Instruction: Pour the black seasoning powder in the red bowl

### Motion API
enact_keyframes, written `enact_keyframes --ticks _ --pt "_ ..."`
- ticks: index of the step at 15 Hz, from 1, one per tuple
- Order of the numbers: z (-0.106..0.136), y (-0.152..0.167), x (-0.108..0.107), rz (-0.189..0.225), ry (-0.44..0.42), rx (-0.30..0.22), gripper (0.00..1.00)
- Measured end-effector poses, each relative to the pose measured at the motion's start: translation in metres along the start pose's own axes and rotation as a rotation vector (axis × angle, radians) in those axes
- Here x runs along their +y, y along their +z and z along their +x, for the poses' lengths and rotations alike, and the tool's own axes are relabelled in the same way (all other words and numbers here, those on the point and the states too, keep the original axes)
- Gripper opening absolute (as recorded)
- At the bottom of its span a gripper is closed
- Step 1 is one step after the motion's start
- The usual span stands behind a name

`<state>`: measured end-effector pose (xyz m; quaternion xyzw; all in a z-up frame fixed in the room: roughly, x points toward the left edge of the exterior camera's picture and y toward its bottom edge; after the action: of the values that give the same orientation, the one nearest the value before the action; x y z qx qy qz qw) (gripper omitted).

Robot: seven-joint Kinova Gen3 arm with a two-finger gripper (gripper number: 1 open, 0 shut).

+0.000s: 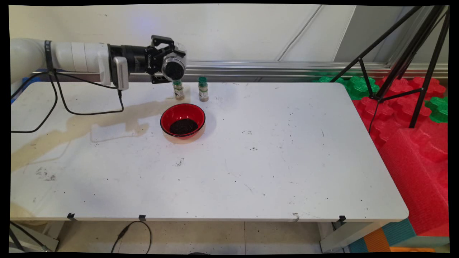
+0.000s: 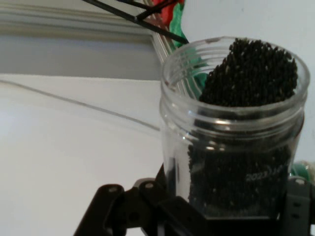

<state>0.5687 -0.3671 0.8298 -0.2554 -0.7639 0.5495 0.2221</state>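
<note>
A clear jar (image 2: 231, 132) of dark seeds was held tipped in the tool (image 1: 168, 67), beyond the red bowl (image 1: 183, 120); spillage onto the surface (image 1: 269, 161) was judged possible.

Gripper (image 1: 171, 64) clamps clear jar (image 1: 174, 68) of dark seeds, tipped sideways, above two green-capped bottles (image 1: 203, 89). Red bowl (image 1: 183, 120) with dark seeds just in front, on table (image 1: 251, 161).

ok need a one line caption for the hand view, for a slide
Gripper holding an open clear jar tipped sideways, black seeds heaped at its mouth, above the white table.
</note>
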Motion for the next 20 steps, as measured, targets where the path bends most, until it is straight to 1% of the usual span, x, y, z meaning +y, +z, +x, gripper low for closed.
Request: enact_keyframes --ticks 8,11,14,20 --pt "0.009 -0.011 -0.027 0.003 -0.283 0.061 0.00" --pt "0.013 -0.012 -0.035 -0.005 -0.369 0.078 0.00" --pt "0.020 -0.014 -0.043 -0.017 -0.484 0.103 0.00" --pt "0.031 -0.017 -0.053 -0.050 -0.650 0.135 0.00"
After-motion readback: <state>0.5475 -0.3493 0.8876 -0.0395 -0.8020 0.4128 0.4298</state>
